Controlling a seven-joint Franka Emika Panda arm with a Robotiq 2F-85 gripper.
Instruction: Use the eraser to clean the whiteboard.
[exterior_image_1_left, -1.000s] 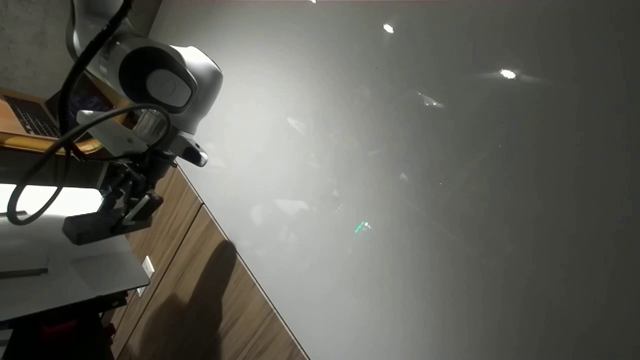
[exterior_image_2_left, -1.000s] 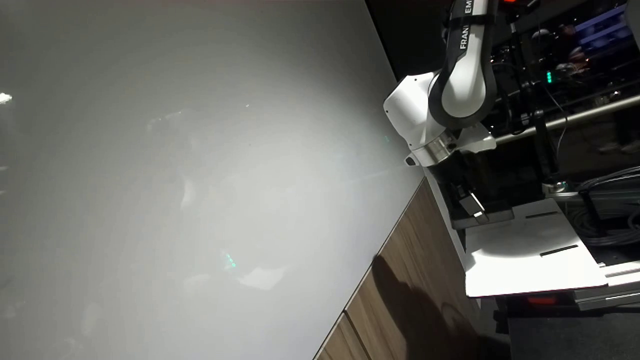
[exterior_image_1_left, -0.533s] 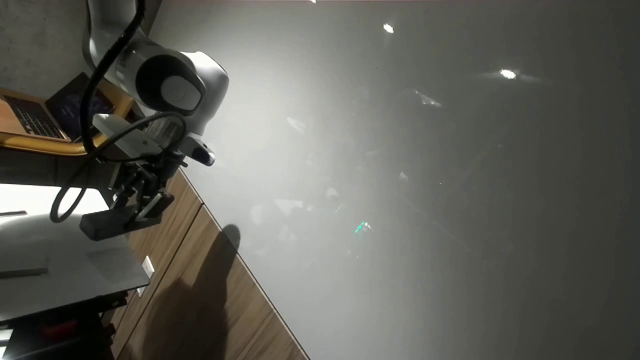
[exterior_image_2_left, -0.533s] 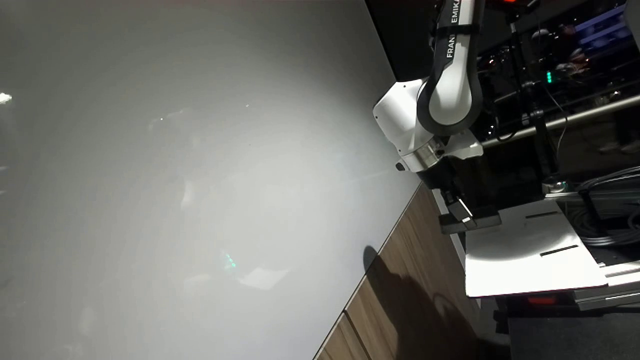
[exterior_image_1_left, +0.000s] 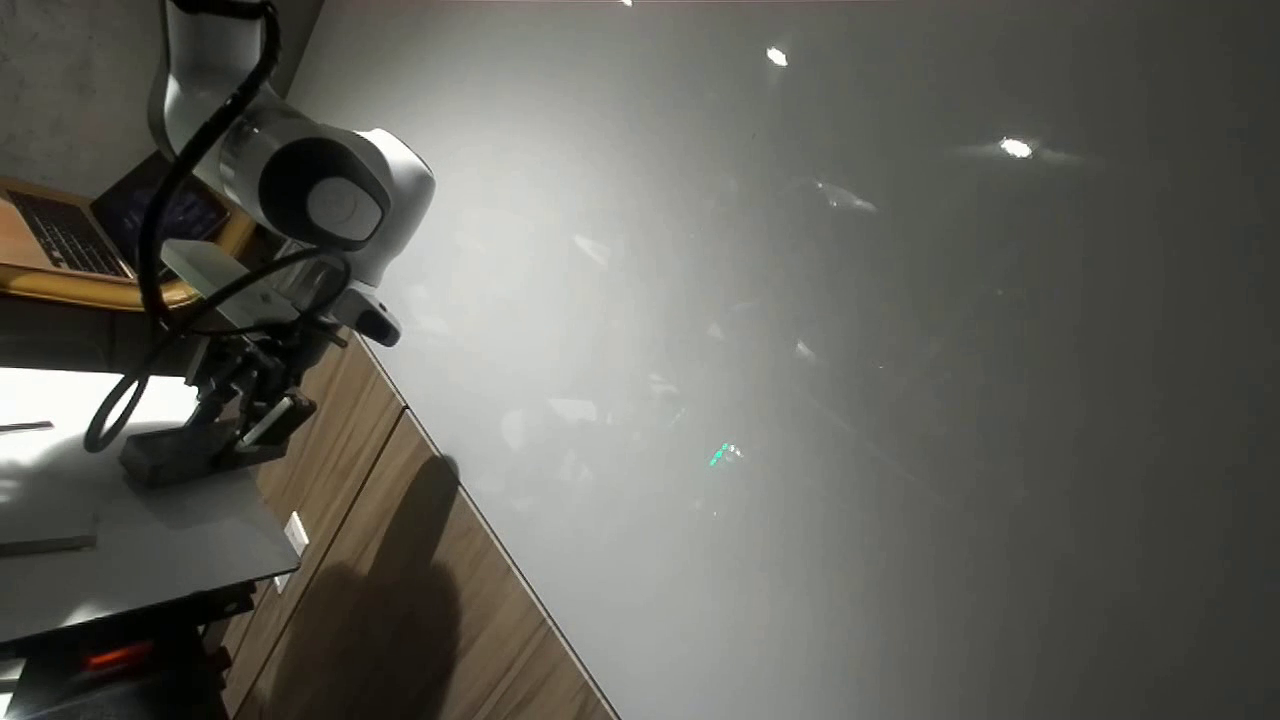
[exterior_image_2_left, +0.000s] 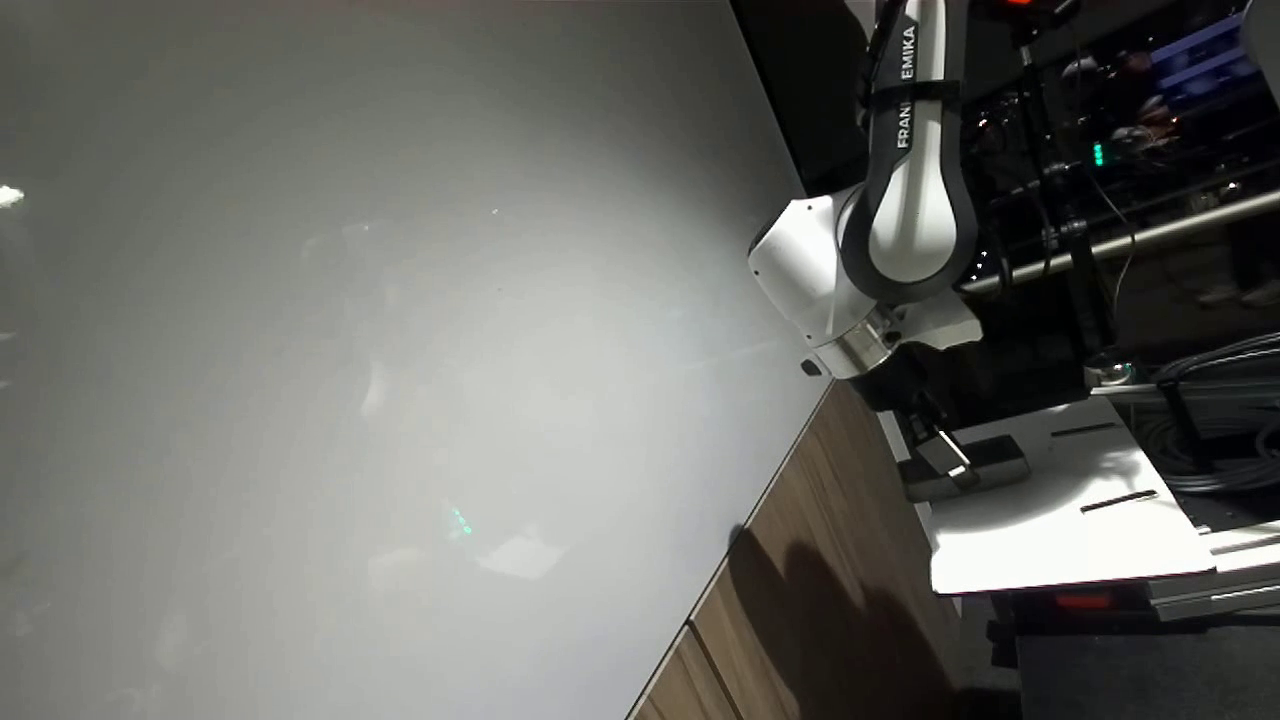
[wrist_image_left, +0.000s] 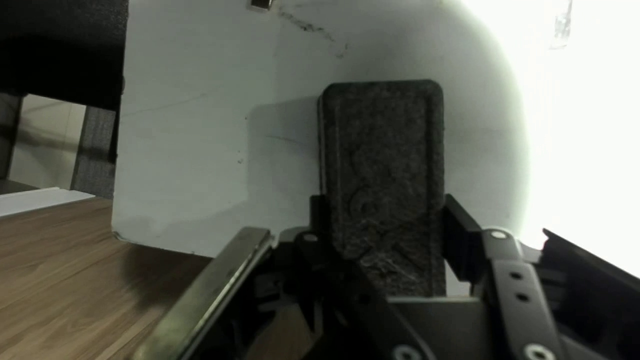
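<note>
The gripper (wrist_image_left: 385, 220) is pinching the eraser (wrist_image_left: 385, 150); wiping is seemingly under way at the whiteboard (exterior_image_1_left: 800, 400), toward nine o'clock in an exterior view.

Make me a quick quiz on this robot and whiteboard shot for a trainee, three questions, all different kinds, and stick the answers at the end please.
1. True or false: the gripper holds the eraser apart from the whiteboard.

2. In the wrist view, which surface shows directly behind the eraser?
A) grey wall
B) whiteboard
C) wood panelling

3. Fill in the blank: an exterior view shows an open ____ at the picture's left edge.

Key: 1, false; 2, B; 3, laptop.
</note>
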